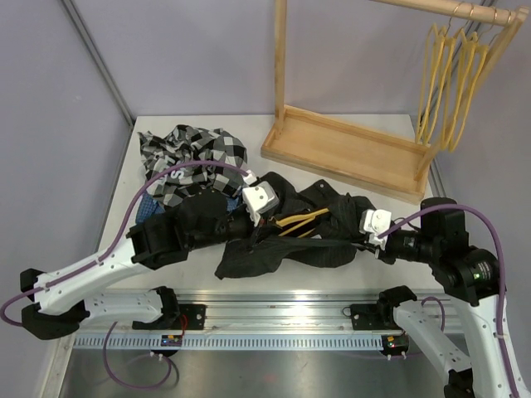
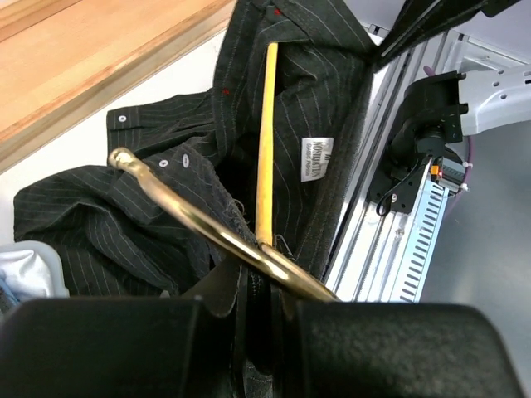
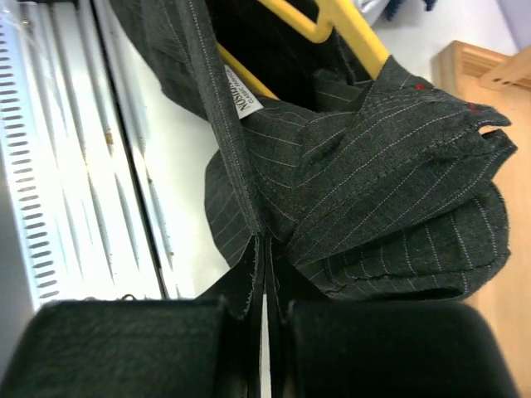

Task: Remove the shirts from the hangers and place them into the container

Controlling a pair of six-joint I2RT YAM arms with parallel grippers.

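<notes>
Left wrist view: left gripper fingers clamp the hanger at its metal hook. Right gripper fingers pinch the black pinstriped shirt, centre-near on the surface. Seemingly the unhanging step; next, draw hanger from collar.

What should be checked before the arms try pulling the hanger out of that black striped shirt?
1. Left tool shut on the hanger by its metal hook: ok.
2. Right tool shut on the pinstriped shirt: ok, fabric is pinched between its fingers.
3. Hanger free of the shirt: not ok, its yellow bar lies inside the collar.
4. Container ready for the drop: cannot tell, no view shows it.
5. Checked shirt out of the way: cannot tell, it lies bunched right beside the pinstriped one.
</notes>
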